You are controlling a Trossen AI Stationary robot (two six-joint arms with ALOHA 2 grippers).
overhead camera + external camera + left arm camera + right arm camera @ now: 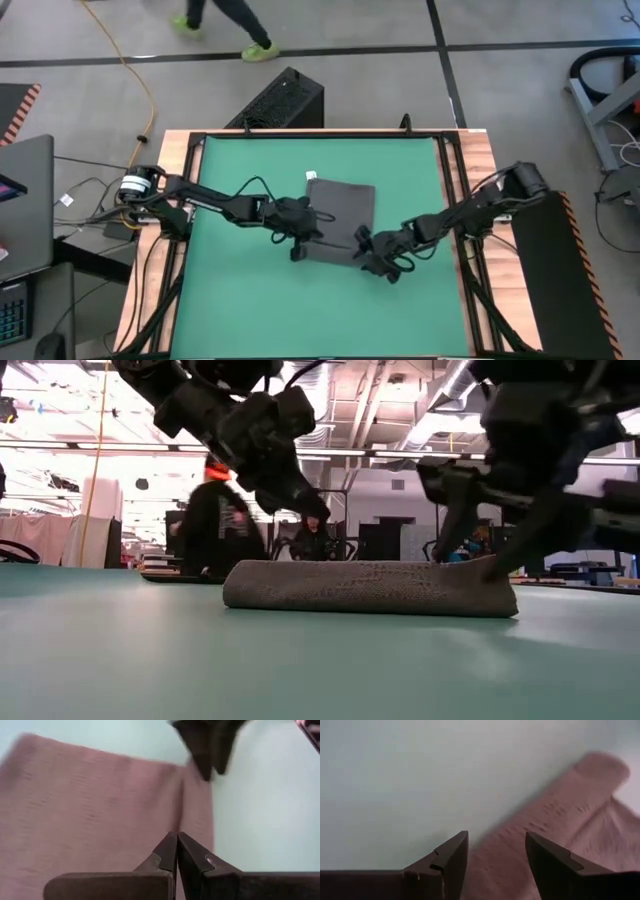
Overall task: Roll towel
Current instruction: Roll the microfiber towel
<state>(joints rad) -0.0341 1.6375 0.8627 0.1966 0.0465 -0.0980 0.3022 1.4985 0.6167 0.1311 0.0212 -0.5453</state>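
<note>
1. Green matting (230, 290) covers the table; the soft dark charcoal-grey rectangular towel (342, 215) lies near its middle, its near edge seemingly turned into a low roll.
2. At that near edge, the left gripper (298, 247) is clenched on nothing.
3. The right gripper (372, 262), at the towel's near right corner, stands released.
4. Limp, light cloth: pinch both ends of the roll together, or it will probably uncurl.
</note>
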